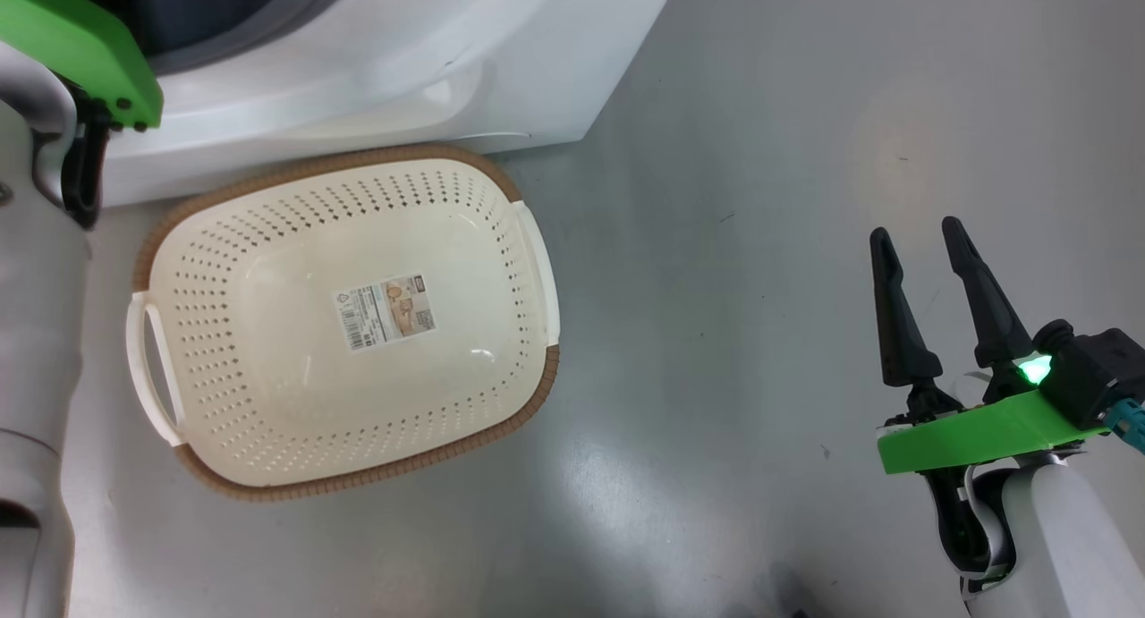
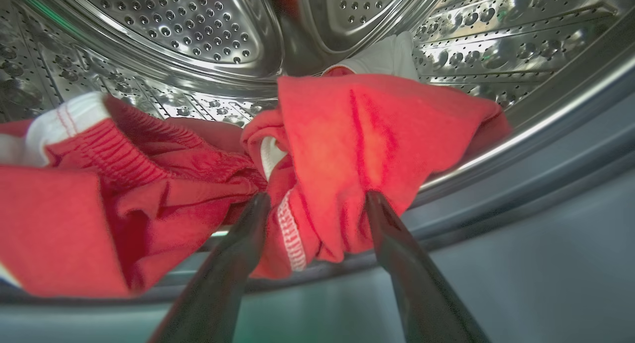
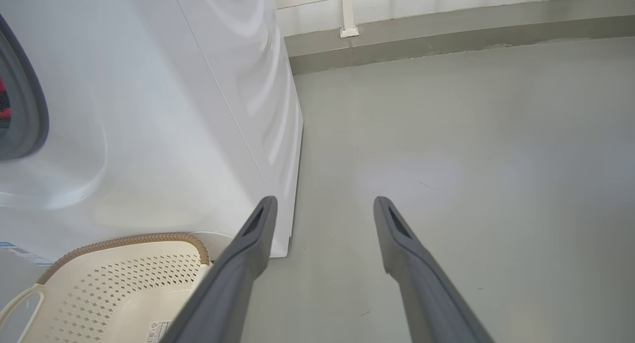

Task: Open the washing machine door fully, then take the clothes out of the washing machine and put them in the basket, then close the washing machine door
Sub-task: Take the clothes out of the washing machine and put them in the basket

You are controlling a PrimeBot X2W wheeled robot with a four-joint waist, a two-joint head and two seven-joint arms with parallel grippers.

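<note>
The clothes (image 2: 347, 149) are bright red fabric with white trim, bunched in two crumpled heaps at the front lip of the perforated steel drum (image 2: 198, 30) inside the washing machine (image 1: 402, 72). One heap, to the left of the left wrist view, shows a ribbed red band and a white edge. The other, in the middle, is a smoother fold with a line of white stitching along its hem, and it hangs over the drum's lip onto the grey rubber gasket (image 2: 545, 184). The left tool (image 2: 317, 198) reaches into the opening with its two dark fingers spread wide. The stitched fold lies between the tips, not pinched. The washing machine is white and stands on a grey floor (image 1: 760, 242). Against the foot of its front sits the basket (image 1: 537, 403), cream perforated plastic with a brown woven-look rim and white side handles. A paper label (image 1: 385, 312) shows on its bare bottom. The right tool (image 1: 917, 228) hovers above the floor, well to the right of the basket, its fingers also wide apart and holding nothing.
</note>
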